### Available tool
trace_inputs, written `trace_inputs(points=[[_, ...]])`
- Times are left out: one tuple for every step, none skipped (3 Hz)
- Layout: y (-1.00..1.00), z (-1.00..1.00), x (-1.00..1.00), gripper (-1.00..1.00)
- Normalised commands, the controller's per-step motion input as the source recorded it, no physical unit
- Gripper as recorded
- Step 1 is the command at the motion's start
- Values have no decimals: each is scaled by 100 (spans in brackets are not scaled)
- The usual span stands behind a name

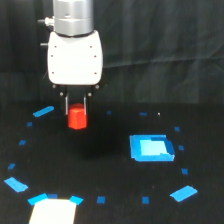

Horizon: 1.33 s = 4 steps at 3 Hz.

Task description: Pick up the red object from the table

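The gripper (76, 106) hangs in the upper left of the frame, under its white head, and its two thin fingers (66, 105) stand close together on both sides of the top of the red object (77, 118). They seem to be closed on it, with the block filling the narrow gap between them. The block is left of centre, a little above the middle of the frame, and most of its body shows below the fingertips. I cannot tell for sure if it rests on the table (110, 165) or is already a little above it, because the black surface gives no clear shadow. For doing this step well, I judge that the grip should be kept firm and the lift should go straight up and slowly, since only the upper part of the block is held and a fast or sideways move could make it slip or turn. The block stands upright: its long axis is vertical, in line with the fingers, and its faceted sides face outward around it.
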Motion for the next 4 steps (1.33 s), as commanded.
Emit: trace_inputs(points=[[-13, -21, -13, -93], [-16, 8, 39, -93], [-13, -6, -12, -100], [-11, 2, -14, -98]])
